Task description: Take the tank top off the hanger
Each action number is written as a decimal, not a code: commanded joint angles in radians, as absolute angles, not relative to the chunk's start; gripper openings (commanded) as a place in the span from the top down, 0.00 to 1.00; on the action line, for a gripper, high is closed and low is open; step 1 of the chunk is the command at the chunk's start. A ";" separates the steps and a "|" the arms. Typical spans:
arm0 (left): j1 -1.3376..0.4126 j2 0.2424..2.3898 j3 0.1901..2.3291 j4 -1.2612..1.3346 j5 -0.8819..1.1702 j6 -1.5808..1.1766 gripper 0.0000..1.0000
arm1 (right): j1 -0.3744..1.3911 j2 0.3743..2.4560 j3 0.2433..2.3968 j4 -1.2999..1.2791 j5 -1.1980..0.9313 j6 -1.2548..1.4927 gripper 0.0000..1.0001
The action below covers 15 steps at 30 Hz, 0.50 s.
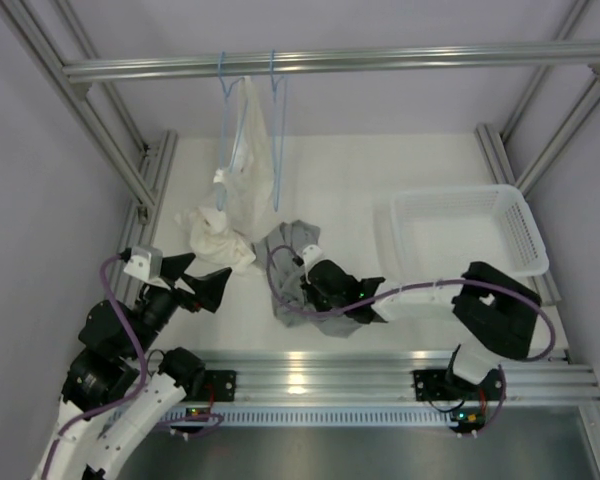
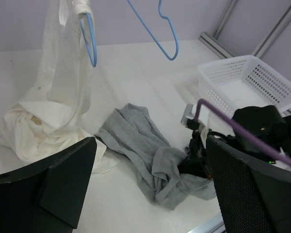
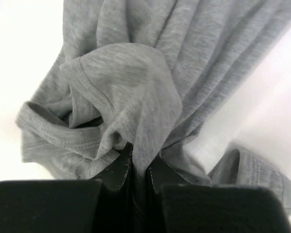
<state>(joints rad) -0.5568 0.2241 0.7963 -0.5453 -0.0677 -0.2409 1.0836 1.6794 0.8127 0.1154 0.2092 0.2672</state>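
Observation:
The grey tank top [image 1: 290,268] lies crumpled on the white table, off any hanger; it also shows in the left wrist view [image 2: 145,150]. My right gripper [image 1: 315,278] is shut on a fold of the tank top [image 3: 131,92], the cloth pinched between its fingers [image 3: 117,170]. A bare light-blue hanger [image 1: 276,130] hangs from the top rail, also in the left wrist view [image 2: 160,34]. A second blue hanger [image 1: 227,120] carries the white garment [image 1: 242,160]. My left gripper [image 1: 202,284] is open and empty, left of the tank top.
The white garment's lower part lies heaped on the table [image 1: 218,238] beside the tank top. A white basket [image 1: 465,235] stands at the right. Metal frame posts and the top rail [image 1: 380,60] bound the space.

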 commanded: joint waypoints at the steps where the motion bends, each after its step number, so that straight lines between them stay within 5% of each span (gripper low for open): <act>1: -0.554 0.213 0.796 -0.491 -0.061 -0.233 0.01 | 1.089 1.453 0.787 0.078 0.259 0.319 1.00; 6: -0.554 0.190 0.793 -0.491 -0.080 -0.235 0.01 | 1.088 1.179 0.802 0.031 0.311 0.281 1.00; 15: -0.554 0.129 0.785 -0.491 -0.189 -0.250 0.01 | 1.042 0.977 1.011 -0.270 0.509 0.198 1.00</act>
<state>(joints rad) -0.5568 0.1535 0.7918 -0.5446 -0.1322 -0.2413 1.0695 1.0359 0.9165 -0.1360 0.3897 0.2485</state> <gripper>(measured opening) 0.990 0.044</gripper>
